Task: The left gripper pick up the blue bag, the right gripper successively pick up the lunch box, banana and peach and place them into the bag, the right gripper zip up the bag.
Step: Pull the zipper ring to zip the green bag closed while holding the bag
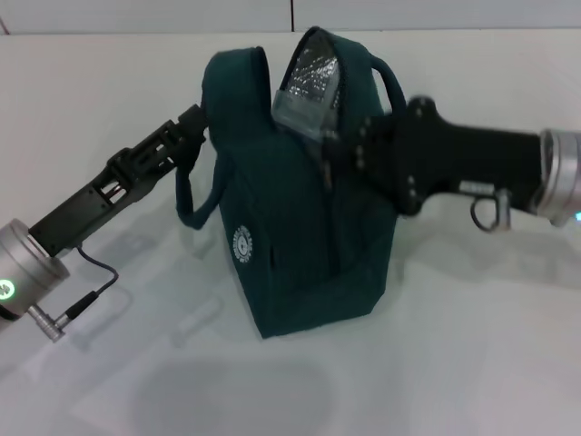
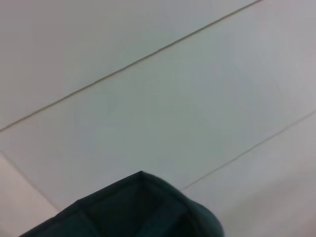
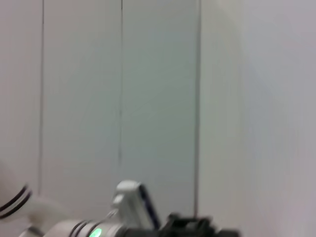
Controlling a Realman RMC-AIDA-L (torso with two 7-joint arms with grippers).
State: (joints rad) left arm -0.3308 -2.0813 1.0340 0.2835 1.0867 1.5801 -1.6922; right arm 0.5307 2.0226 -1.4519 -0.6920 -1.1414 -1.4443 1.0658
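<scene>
Left gripper [image 1: 195, 123] nearest, open at blue bag's [image 1: 300, 227] left upper edge. Bag upright on table [image 1: 472, 363], flap partly open. Right gripper [image 1: 349, 150] presses bag's right side by zipper; grip cannot tell, closer to zip.

white table [image 1: 472, 363], pale panelled wall [image 3: 158, 98]

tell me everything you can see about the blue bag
The blue bag is dark teal fabric, standing upright on the white table. A round white logo marks its front, a carry strap loops off one side, and the top flap gapes, showing silvery lining. The left gripper meets its upper edge on the robot's left; the right gripper presses against the zipper side by the opening.
</scene>
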